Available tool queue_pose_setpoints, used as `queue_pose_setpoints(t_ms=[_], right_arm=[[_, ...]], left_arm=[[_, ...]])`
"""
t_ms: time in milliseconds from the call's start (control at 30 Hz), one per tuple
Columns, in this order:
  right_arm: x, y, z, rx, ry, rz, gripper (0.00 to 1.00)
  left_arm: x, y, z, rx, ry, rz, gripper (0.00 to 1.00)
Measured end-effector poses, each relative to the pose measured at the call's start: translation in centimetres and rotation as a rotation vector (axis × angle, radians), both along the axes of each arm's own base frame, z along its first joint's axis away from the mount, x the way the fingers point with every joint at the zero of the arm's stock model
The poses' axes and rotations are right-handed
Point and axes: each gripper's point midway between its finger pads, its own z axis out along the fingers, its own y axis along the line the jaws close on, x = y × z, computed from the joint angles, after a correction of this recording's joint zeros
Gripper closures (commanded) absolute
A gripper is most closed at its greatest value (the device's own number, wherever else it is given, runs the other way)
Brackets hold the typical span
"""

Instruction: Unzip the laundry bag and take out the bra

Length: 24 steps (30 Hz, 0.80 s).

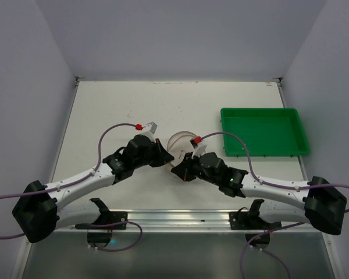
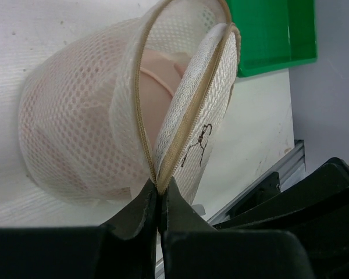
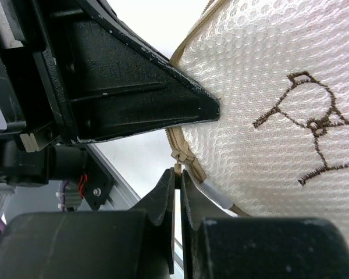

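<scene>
A white table (image 1: 116, 110) fills the floor of a pale-walled booth, with a green tray (image 1: 264, 131) toward the right of the overhead frame. The laundry bag (image 1: 180, 142) sits at the centre of that frame, just left of the tray and apart from it, with both arms reaching in to it from the lower corners. In the left wrist view the bag lies tipped on its side in the upper middle. Its beige zip gapes, so the flat face stands away from the mesh drum, and the peach bra (image 2: 160, 72) shows through the opening and through the mesh. The left gripper (image 2: 159, 200) is pinched tight at the bottom centre of that view, right where the two parted sides of the zip meet on the rim. In the right wrist view the bag's face and its bra sketch (image 3: 311, 131) take up the right half. The right gripper (image 3: 178, 186) is closed on the tab of the zip slider (image 3: 182, 156) at the lower middle, with one finger of the left gripper touching the mesh just above it.
</scene>
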Motion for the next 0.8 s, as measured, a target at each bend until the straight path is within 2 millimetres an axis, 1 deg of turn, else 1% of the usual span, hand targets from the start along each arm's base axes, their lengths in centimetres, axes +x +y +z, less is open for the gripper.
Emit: queue_pose_setpoints(t_ms=[133,300,400,500,533,600,633,700,767,800], right_arm=[[-0.2,-1.3,0.9,0.041,-0.027,-0.031,1.00],[-0.4,-2.4,1.2,0.078,-0.035,-0.054,1.00],[-0.5,-2.7,1.3,0.093,-0.038,-0.062,1.00],[-0.5,-2.7,1.5,0.099,-0.038,-0.064,1.00],[-0.8,-2.9,0.8,0.075,-0.025,-0.057,1.00],[-1.4,-3.6,-1.4,0.003,0.013,-0.047,1.00],[-1.7,-3.9,-2.5,-0.035,0.035,-0.038,1.00],[-2.2,-4.3,-4.4,-0.099,0.076,-0.021,1.00],[-2.7,-4.7,-5.8,-0.146,0.109,-0.007,0.90],[-2.9,-4.8,-6.2,-0.161,0.119,-0.005,0.86]], left_arm=[[-0.1,-0.9,0.9,-0.010,-0.014,-0.034,1.00],[-0.2,-1.2,1.1,0.000,-0.009,-0.063,1.00],[-0.3,-1.1,1.1,-0.003,0.000,-0.073,1.00],[0.1,-0.2,1.3,-0.005,0.002,-0.053,1.00],[0.9,0.8,1.4,0.008,-0.019,-0.011,1.00],[2.8,3.0,2.0,0.024,-0.054,0.083,1.00],[3.4,3.9,2.2,0.031,-0.067,0.120,1.00],[3.6,4.5,2.5,0.030,-0.081,0.144,1.00],[3.1,4.8,2.0,0.026,-0.077,0.143,1.00],[2.6,4.9,1.5,0.026,-0.067,0.141,1.00]])
